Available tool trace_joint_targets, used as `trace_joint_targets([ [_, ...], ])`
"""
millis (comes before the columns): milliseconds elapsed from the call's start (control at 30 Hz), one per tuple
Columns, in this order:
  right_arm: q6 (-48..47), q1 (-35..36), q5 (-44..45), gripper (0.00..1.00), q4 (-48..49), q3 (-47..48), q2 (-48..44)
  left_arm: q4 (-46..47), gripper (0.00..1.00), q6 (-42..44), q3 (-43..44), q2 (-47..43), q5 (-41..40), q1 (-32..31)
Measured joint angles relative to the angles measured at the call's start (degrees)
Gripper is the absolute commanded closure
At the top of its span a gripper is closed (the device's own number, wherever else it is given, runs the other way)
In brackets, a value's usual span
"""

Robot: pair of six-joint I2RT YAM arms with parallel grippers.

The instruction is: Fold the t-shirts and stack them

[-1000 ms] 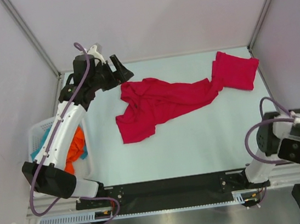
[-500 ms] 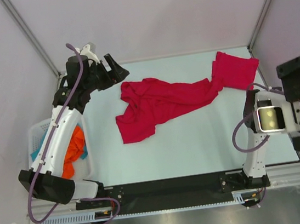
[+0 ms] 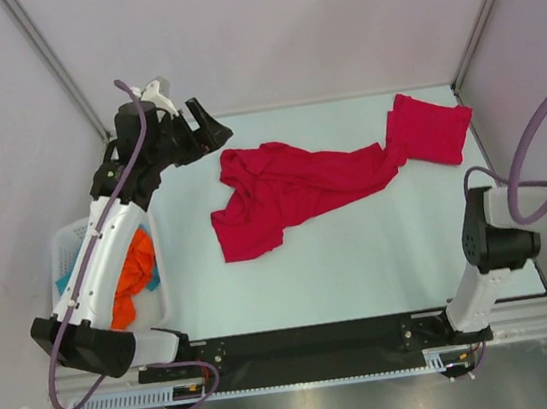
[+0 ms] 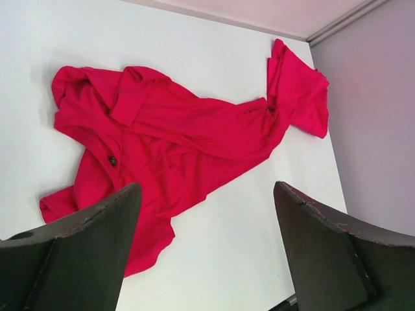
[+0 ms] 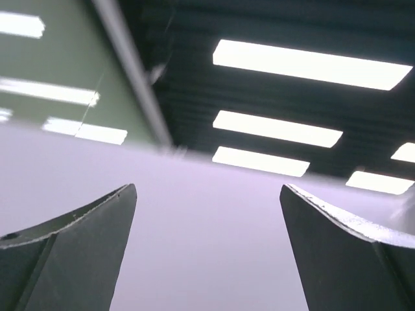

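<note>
T-shirts [image 3: 301, 186]: red cloth, unfolded, lying crumpled on the table [image 3: 362, 263]. The main bunched mass sits toward the far edge, left of centre. A narrower band runs from it to the far right corner, where a flatter red piece lies. One shirt or two touching: cannot tell. The left wrist view shows the same cloth [image 4: 175, 136], rumpled and creased.

Left gripper [image 3: 211, 130] hangs above the far left corner, near the left end of the cloth and apart from it; jaws wide, nothing between them.

Right gripper [image 5: 207, 188] points up at the ceiling lights [image 5: 311, 65]; jaws wide, empty. Right arm [image 3: 495, 241] stands at the near right corner.

White basket [image 3: 68, 237] beside the table's left edge holds orange cloth [image 3: 133, 273] and teal cloth [image 3: 66, 277]
</note>
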Motion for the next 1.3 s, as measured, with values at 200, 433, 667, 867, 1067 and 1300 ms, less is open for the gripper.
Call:
trace_joint_targets([
  [200, 17.4, 0.0, -22.1, 0.0, 23.6, -15.3, -10.8, -0.7, 0.12, -0.2, 0.0, -2.1, 0.0, 0.0],
  [433, 25.5, 0.0, -27.5, 0.0, 34.1, 14.8, -0.3, -2.2, 0.12, -0.2, 0.2, -3.4, -0.2, 0.0],
  [667, 27.3, 0.0, -21.0, 0.0, 35.8, 28.9, 8.5, -4.2, 0.12, -0.3, 1.9, -3.8, -1.6, 0.0],
  [867, 27.3, 0.0, -15.5, 0.0, 36.7, 38.6, 15.4, -4.5, 0.12, -0.6, 3.1, -3.7, -3.4, -2.5],
  [1067, 27.3, 0.0, -19.5, 0.0, 37.2, 18.3, 3.4, -5.0, 0.12, -1.5, 4.0, -3.4, -5.2, -6.6],
  [1300, 27.7, 0.1, -34.7, 0.0, 36.9, -25.2, -17.5, -6.0, 0.12, -1.9, 6.2, -2.2, -7.5, -9.1],
])
